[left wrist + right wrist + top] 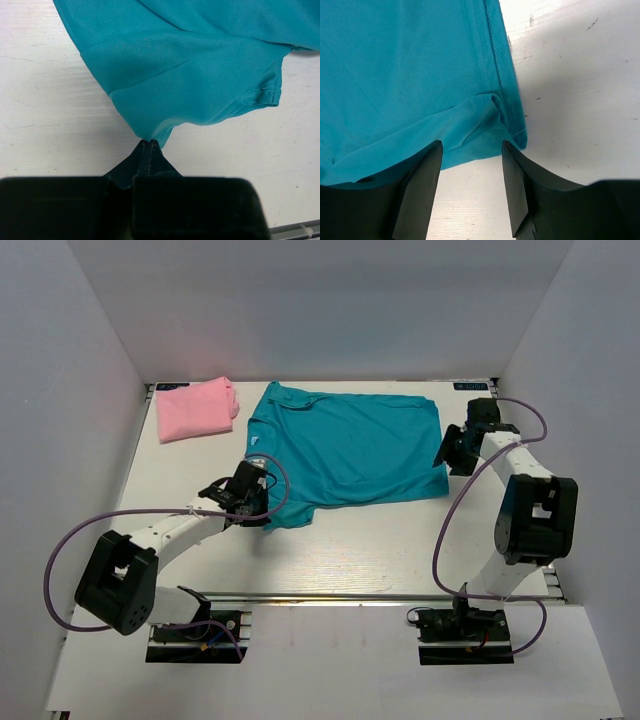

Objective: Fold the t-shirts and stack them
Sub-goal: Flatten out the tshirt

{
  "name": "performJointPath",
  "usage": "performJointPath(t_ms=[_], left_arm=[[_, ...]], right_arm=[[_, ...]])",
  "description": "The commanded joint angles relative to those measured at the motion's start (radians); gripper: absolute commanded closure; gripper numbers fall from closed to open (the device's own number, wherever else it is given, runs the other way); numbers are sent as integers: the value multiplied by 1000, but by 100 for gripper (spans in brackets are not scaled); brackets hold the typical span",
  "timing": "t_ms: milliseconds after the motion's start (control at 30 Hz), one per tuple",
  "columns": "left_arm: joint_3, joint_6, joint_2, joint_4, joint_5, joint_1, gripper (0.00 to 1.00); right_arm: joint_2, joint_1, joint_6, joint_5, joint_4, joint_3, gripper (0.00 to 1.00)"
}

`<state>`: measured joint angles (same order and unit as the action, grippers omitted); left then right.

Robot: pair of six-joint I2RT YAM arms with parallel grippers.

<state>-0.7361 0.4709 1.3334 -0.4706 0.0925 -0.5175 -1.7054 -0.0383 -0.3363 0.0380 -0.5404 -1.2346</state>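
Observation:
A teal t-shirt (350, 445) lies spread across the middle of the white table, partly folded. My left gripper (256, 502) is shut on the shirt's near left sleeve corner; in the left wrist view the closed fingertips (148, 144) pinch a point of teal fabric (190, 75). My right gripper (447, 455) is open at the shirt's right hem corner. In the right wrist view the hem corner (485, 120) lies just beyond the two spread fingers (420, 185). A folded pink t-shirt (195, 408) lies at the back left.
Grey walls enclose the table (380, 540) on the left, back and right. A metal rail (380, 597) runs along the near edge. Purple cables (455, 510) loop from both arms.

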Motion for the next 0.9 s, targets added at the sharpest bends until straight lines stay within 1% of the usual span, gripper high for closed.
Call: performJointPath(t_ms=[0,167,433,667,700,867], left_arm=[[-36,-8,-5,15,-10,-3,100],[-36,-8,-5,15,-10,-3,100],[-36,-8,-5,15,-10,-3,100],[-45,-8,-5,6,-10,-3,100],[-45,-8,-5,6,-10,-3,100],[-54,2,-5,-3,-10,-3,100]], right_arm=[[-32,2,-6,30,26,6,44],[-86,-2,-24,30,36,-23,52],[-148,-3,-47,26,56,-35,52],[-171,-3,-61,36,83,-57,53],[-177,-3,-63,36,85,-60,57],[-186,-2,-72,34,91,-69,66]])
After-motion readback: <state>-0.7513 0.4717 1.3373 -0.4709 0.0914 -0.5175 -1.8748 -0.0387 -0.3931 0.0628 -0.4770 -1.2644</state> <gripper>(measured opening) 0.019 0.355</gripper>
